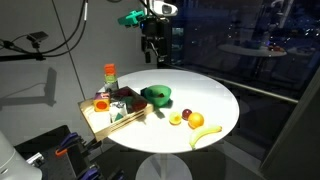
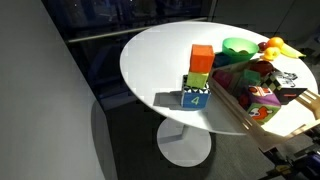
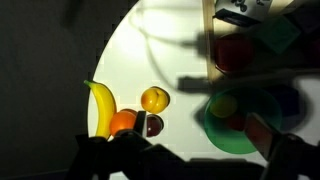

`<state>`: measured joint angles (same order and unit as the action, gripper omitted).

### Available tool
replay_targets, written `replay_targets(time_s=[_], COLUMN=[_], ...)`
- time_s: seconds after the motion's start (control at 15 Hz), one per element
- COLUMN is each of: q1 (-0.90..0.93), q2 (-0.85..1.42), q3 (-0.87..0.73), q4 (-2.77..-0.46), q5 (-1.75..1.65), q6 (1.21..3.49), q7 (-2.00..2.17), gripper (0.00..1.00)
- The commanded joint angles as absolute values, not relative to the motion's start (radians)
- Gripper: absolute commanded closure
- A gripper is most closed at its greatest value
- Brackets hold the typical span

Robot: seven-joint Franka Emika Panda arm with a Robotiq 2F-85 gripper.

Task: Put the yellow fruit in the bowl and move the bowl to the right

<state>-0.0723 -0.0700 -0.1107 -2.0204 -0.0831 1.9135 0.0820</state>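
The yellow fruit [image 3: 154, 99] lies on the white round table, small and round, next to a dark red fruit [image 3: 152, 125]; it also shows in an exterior view [image 1: 175, 120]. The green bowl [image 3: 235, 125] stands apart from it toward the tray and shows in both exterior views [image 1: 157, 95] [image 2: 238, 46]. My gripper [image 3: 200, 140] is open and empty. It hangs high above the table's far side in an exterior view [image 1: 150, 45], well clear of fruit and bowl.
A banana [image 3: 100, 105] and an orange [image 3: 122, 122] lie beside the yellow fruit. A wooden tray [image 1: 100, 122] of toys sits by the bowl. Stacked coloured blocks [image 2: 200, 75] stand near the table's edge [image 2: 140, 85].
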Motion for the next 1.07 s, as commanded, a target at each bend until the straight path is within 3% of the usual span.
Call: replay_targets(time_s=[0.0,1.0], q1=[-0.106,-0.155], q2=[0.023,0.185], q3=[-0.126,-0.149], q4=[-1.926,-1.929], q5=[-0.084,-0.083], q6=[1.884,2.122], q7=[0.07,-0.011], gripper=[0.0,0.0])
